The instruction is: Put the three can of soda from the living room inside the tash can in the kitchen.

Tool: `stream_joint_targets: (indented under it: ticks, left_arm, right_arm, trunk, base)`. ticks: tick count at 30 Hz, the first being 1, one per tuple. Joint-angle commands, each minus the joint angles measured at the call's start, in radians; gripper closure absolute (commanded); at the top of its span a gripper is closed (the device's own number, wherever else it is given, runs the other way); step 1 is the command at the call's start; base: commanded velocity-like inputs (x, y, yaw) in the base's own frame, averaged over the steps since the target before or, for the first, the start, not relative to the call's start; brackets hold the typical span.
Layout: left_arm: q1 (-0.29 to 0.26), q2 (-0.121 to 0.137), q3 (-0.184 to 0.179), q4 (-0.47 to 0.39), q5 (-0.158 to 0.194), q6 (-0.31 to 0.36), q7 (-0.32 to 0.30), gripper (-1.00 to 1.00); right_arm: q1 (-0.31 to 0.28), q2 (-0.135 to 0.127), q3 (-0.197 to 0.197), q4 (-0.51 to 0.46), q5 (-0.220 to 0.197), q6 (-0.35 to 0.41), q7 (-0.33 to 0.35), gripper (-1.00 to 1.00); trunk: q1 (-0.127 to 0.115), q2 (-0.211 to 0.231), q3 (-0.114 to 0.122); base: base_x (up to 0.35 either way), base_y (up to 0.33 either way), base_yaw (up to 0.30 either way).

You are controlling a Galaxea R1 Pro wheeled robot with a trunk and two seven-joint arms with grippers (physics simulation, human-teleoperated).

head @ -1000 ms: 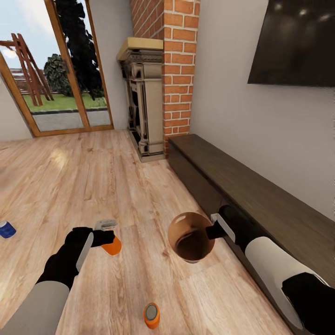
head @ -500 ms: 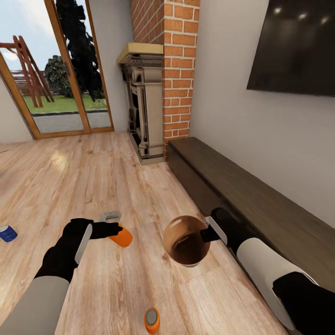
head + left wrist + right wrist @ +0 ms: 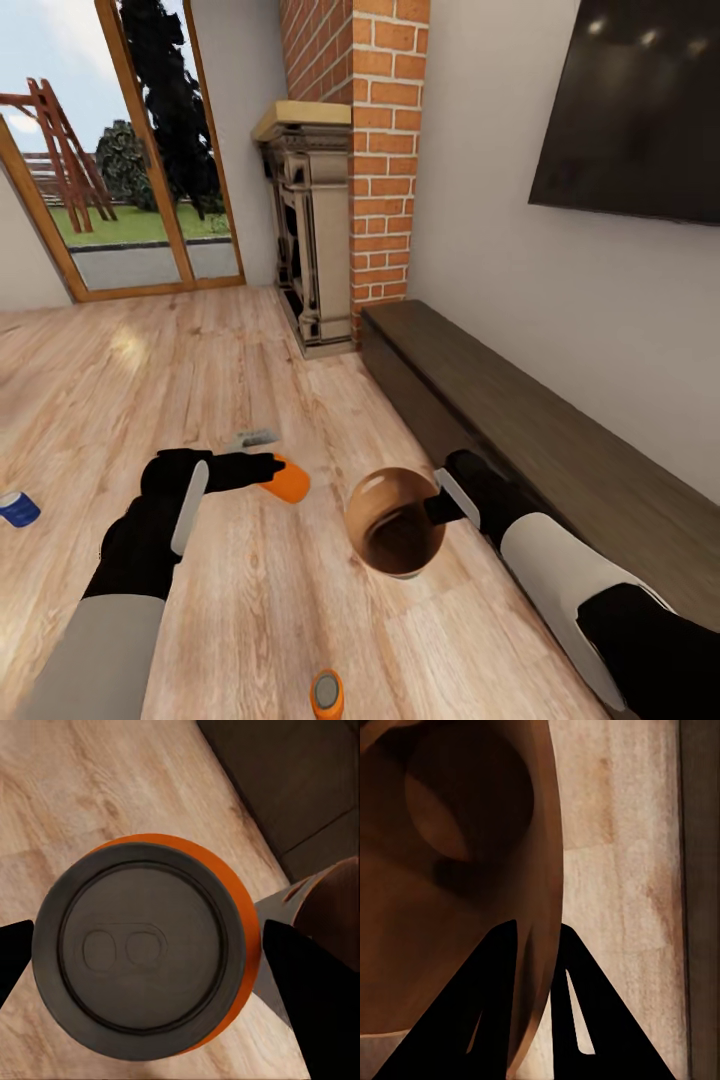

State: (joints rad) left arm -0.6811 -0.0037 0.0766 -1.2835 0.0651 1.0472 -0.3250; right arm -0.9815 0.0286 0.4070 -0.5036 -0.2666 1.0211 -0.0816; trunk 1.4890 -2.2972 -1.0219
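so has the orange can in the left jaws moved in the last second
Yes. The held orange can has travelled toward the trash can in the right gripper, closing most of the gap over the wood floor.

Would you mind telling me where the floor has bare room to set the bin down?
The wood floor is free between the glass doors and the stone fireplace. It is crowded nearer the arms: the left gripper with its orange soda can, the copper-lined round bin, and a second orange can.
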Motion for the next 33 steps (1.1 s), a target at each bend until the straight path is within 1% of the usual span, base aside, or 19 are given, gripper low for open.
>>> stream_joint_targets:
  ticks: [1,2,4,6,8,9,10,16,21,23,30,33]
  left_arm:
    - [0.0,-0.013,0.0,-0.002,-0.004,0.0,-0.005,1.0]
    - [0.0,-0.026,0.0,-0.004,-0.004,0.0,-0.01,1.0]
    - [0.0,-0.038,-0.002,-0.004,-0.005,0.0,-0.016,1.0]
    - [0.0,-0.055,-0.024,-0.005,-0.005,0.0,-0.027,1.0]
    - [0.0,-0.06,-0.04,-0.005,-0.005,0.0,-0.031,1.0]
    - [0.0,-0.067,-0.061,-0.003,-0.005,0.0,-0.044,1.0]
    - [0.0,-0.07,-0.067,-0.002,-0.005,0.0,-0.056,1.0]
    - [0.0,-0.075,-0.08,0.002,-0.006,0.0,-0.113,1.0]
    - [0.0,-0.076,-0.097,0.003,-0.007,0.0,-0.124,1.0]
    - [0.0,-0.077,-0.114,0.004,-0.007,0.0,-0.127,1.0]
    - [0.0,-0.078,-0.133,0.02,-0.008,0.0,-0.129,1.0]
    - [0.001,-0.079,-0.141,0.032,-0.008,0.0,-0.129,1.0]
  right_arm:
    - [0.0,0.007,0.0,0.0,-0.01,-0.001,-0.004,1.0]
    - [0.0,0.013,0.002,0.0,-0.011,-0.001,-0.012,1.0]
    - [0.0,0.017,0.003,0.001,-0.011,-0.001,-0.018,1.0]
    - [0.0,0.025,0.003,0.001,-0.011,-0.001,-0.023,1.0]
    - [0.0,0.028,0.004,0.002,-0.011,-0.001,-0.025,1.0]
    - [0.0,0.033,0.004,0.002,-0.011,-0.001,-0.026,1.0]
    - [0.0,0.035,0.004,0.002,-0.011,-0.001,-0.027,1.0]
    - [0.0,0.045,0.004,0.003,-0.011,-0.001,-0.028,1.0]
    - [0.0,0.046,0.004,0.012,-0.01,-0.001,-0.029,1.0]
    - [0.0,0.047,0.005,0.015,-0.01,-0.001,-0.029,1.0]
    - [0.0,0.053,0.006,0.015,-0.009,-0.001,-0.029,1.0]
    - [0.0,0.065,0.006,0.011,-0.009,0.0,-0.051,1.0]
  trunk:
    - [-0.004,0.007,0.003]
    - [-0.008,0.014,0.006]
    - [-0.015,0.028,0.013]
    - [-0.023,0.042,0.019]
    - [-0.031,0.056,0.025]
    - [-0.035,0.063,0.028]
    - [-0.038,0.07,0.031]
    - [-0.061,0.112,0.05]
    - [-0.081,0.147,0.066]
    - [-0.088,0.161,0.072]
    - [-0.115,0.21,0.094]
    - [-0.127,0.231,0.104]
  base:
    - [0.0,0.0,0.0]
    - [0.0,0.0,0.0]
    - [0.0,0.0,0.0]
    - [0.0,0.0,0.0]
    - [0.0,0.0,0.0]
    - [0.0,0.0,0.0]
    - [0.0,0.0,0.0]
    - [0.0,0.0,0.0]
    - [0.0,0.0,0.0]
    - [0.0,0.0,0.0]
    - [0.0,0.0,0.0]
    - [0.0,0.0,0.0]
